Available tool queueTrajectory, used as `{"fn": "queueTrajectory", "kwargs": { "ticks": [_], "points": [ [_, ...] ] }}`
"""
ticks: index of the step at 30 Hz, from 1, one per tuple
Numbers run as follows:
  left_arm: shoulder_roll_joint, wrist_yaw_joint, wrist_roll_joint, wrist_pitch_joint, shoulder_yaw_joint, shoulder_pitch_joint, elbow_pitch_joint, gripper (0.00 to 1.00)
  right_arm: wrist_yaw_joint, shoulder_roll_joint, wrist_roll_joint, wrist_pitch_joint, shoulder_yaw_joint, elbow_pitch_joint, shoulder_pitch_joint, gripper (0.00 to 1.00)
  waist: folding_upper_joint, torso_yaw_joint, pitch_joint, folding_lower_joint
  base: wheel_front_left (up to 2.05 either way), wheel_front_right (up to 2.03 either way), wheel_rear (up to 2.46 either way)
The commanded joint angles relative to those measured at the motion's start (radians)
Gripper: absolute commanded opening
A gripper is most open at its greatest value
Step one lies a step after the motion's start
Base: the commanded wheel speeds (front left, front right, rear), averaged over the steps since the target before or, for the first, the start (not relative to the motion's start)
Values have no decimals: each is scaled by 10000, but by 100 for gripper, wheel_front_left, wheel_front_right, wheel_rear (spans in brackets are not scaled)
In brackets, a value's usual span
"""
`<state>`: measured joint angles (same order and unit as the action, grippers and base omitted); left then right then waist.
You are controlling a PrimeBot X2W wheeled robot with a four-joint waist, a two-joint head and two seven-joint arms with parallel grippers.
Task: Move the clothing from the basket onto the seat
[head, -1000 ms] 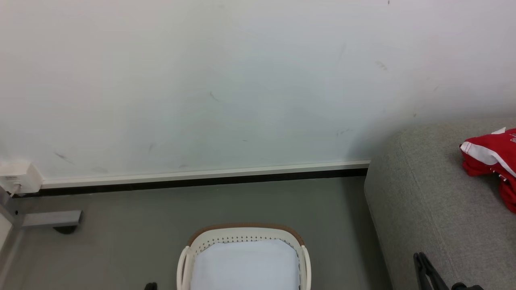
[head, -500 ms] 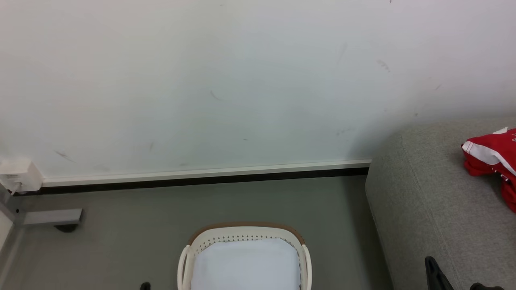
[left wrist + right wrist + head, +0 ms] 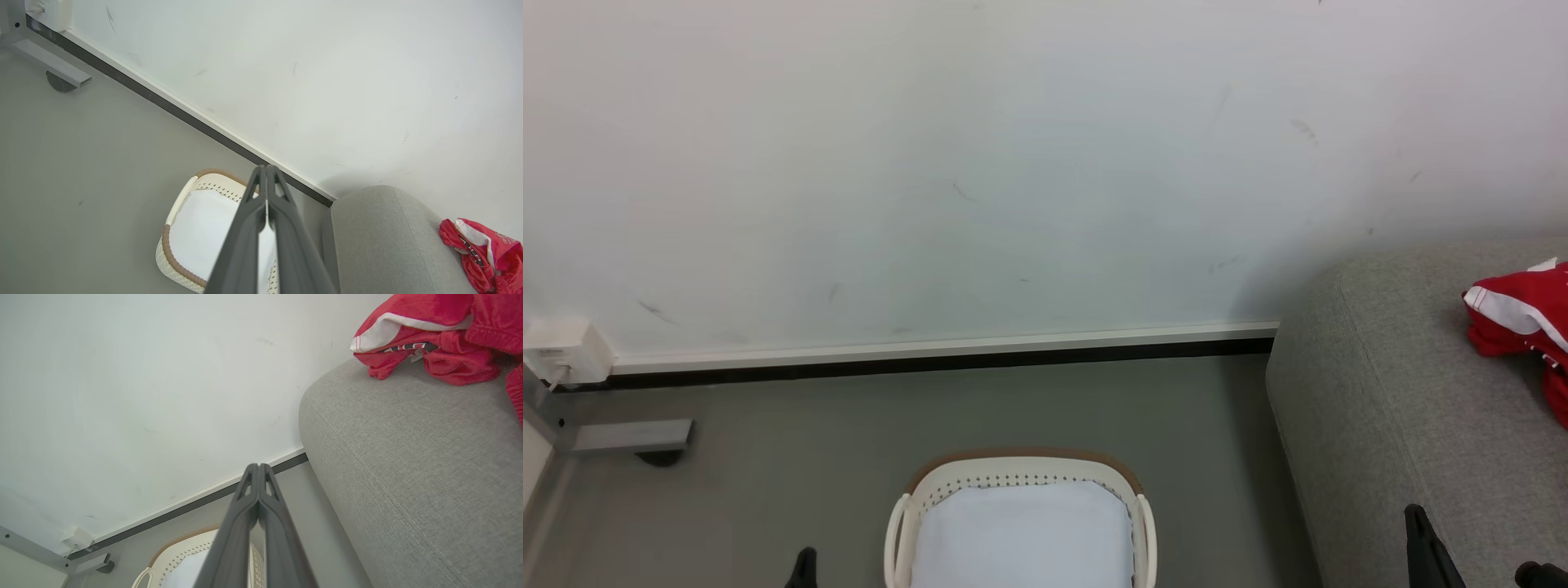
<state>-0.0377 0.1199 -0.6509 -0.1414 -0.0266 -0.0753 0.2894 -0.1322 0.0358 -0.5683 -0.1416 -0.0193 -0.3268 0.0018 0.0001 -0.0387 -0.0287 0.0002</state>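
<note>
Now, clothing (image 3: 1515,314) on seat (image 3: 1388,392), basket (image 3: 1021,456) beside seat's rounded edge

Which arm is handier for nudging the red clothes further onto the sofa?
Probably right: the right gripper is by the sofa, nearer the clothing; the left gripper is beside the basket.

Clothing (image 3: 1515,314) is showing bright red, with white stripes and trim. Seat (image 3: 1380,392) is reading light grey, in a coarse woven pattern. Basket (image 3: 1021,467) is presenting white walls with rows of small holes and a brown rim. Liner sheet (image 3: 1021,535) is appearing plain pale bluish-white. Floor (image 3: 849,416) is looking flat grey. Wall (image 3: 931,163) is showing off-white with faint dark scuffs. Skirting (image 3: 931,353) is running white over black. Left gripper (image 3: 266,168) and right gripper (image 3: 258,465) are showing dark grey.
</note>
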Motion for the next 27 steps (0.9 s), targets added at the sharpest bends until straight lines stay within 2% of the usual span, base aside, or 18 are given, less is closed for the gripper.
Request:
{"fn": "queueTrajectory", "kwargs": {
  "ticks": [1, 27],
  "points": [
    [-67, 30, -429, 89, -83, 292, -151, 0, 6, 84, -474, 86, -84, 177, -261, 0, -1, 7, 5, -1, 0, 0, 0],
    [-104, 64, -3747, 987, -380, 873, -275, 0, 12, 126, -4075, 983, -403, 425, -586, 0, -1, 109, 89, -1, 0, 0, 0]
  ]
}}
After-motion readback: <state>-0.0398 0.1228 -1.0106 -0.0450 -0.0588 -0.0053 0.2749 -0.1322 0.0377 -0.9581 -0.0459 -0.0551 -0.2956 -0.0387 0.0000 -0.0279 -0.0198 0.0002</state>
